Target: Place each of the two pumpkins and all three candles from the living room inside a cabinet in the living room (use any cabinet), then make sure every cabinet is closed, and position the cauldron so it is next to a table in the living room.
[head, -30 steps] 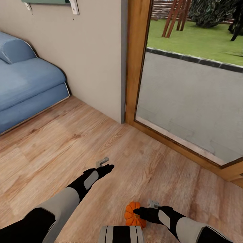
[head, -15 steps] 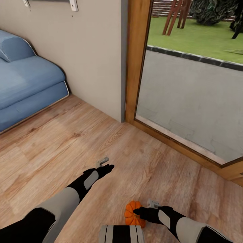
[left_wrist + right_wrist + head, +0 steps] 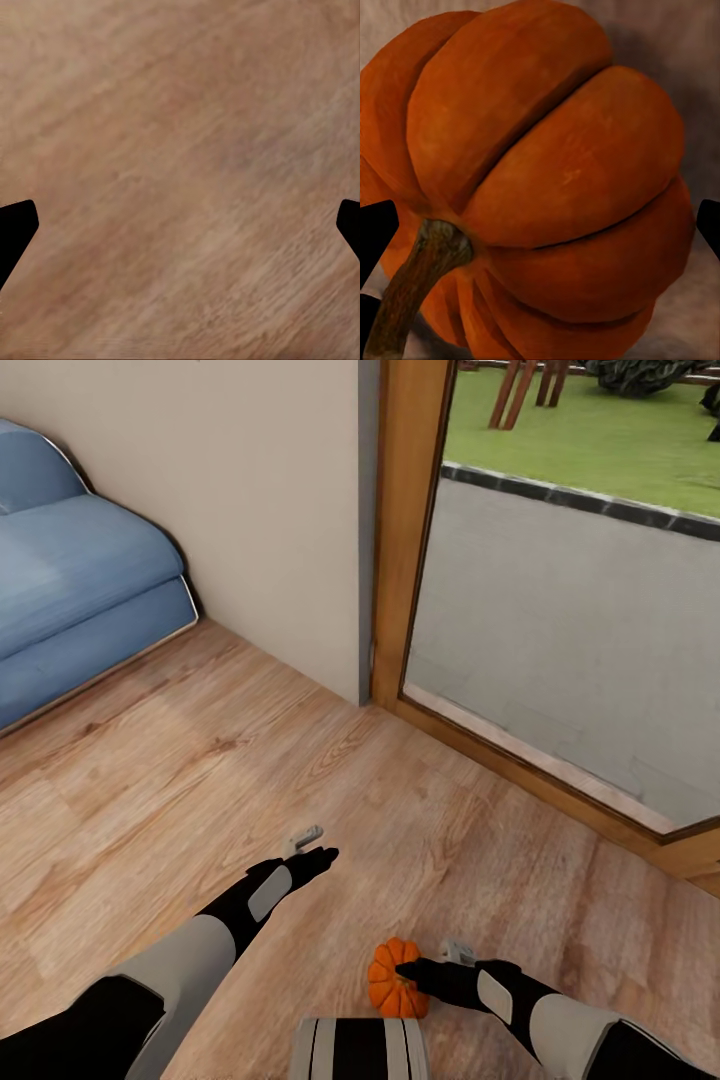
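Across the lower frame runs one light wood plank floor (image 3: 200, 780), with one blue sofa (image 3: 80, 600) at the far left against a beige wall (image 3: 250, 510), and one wood-framed glass door (image 3: 560, 620) giving onto paving and grass; two arms reach forward, and one pumpkin (image 3: 390, 985) shows; it is orange, squat, deeply ribbed, with a short brown stem (image 3: 416, 281), and lies tipped on the floor close in front of the robot's base; the right claw (image 3: 412, 970) stretches inward to it, its dark tips spread wide either side, released; the left claw (image 3: 322, 855) hovers over bare planks further ahead, arm extended, tips likewise parted and empty.
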Tool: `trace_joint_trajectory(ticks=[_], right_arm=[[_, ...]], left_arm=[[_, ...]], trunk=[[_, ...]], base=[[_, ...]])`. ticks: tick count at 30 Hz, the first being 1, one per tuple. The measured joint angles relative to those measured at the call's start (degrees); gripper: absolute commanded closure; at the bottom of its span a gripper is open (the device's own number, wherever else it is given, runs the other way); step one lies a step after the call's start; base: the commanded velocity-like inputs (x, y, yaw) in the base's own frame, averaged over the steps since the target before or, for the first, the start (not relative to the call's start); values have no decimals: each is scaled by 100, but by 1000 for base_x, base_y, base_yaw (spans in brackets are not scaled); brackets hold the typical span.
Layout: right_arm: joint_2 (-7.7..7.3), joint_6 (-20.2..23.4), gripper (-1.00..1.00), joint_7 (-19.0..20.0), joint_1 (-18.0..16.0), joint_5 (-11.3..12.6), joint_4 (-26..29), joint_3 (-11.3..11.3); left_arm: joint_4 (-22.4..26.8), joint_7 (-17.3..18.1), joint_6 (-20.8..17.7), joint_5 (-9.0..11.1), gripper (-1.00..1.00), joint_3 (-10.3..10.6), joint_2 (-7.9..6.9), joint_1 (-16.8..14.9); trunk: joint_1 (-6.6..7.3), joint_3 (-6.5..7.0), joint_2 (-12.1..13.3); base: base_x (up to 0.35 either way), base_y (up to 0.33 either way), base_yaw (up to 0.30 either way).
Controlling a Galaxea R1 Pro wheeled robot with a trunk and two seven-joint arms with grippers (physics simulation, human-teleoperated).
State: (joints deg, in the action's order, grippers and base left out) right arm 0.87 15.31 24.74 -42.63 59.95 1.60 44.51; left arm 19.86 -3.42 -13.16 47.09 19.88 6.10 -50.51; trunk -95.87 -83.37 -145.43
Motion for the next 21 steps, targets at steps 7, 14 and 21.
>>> trace_joint_trajectory(ticks=[7, 14, 21], right_arm=[[108, -8, 100, 12, 101, -2, 2, -1], [169, -3, 100, -4, 126, -7, 0, 27], [169, -3, 100, -4, 126, -10, 0, 23]], left_arm=[[0, 0, 0, 0, -100, 0, 5, 0], [0, 0, 0, 0, -100, 0, 1, 0], [0, 0, 2, 0, -100, 0, 6, 0]], trunk=[[-1, -1, 0], [-2, -1, 1], [-2, -1, 1]], base=[[0, 0, 0], [0, 0, 0], [0, 0, 0]])
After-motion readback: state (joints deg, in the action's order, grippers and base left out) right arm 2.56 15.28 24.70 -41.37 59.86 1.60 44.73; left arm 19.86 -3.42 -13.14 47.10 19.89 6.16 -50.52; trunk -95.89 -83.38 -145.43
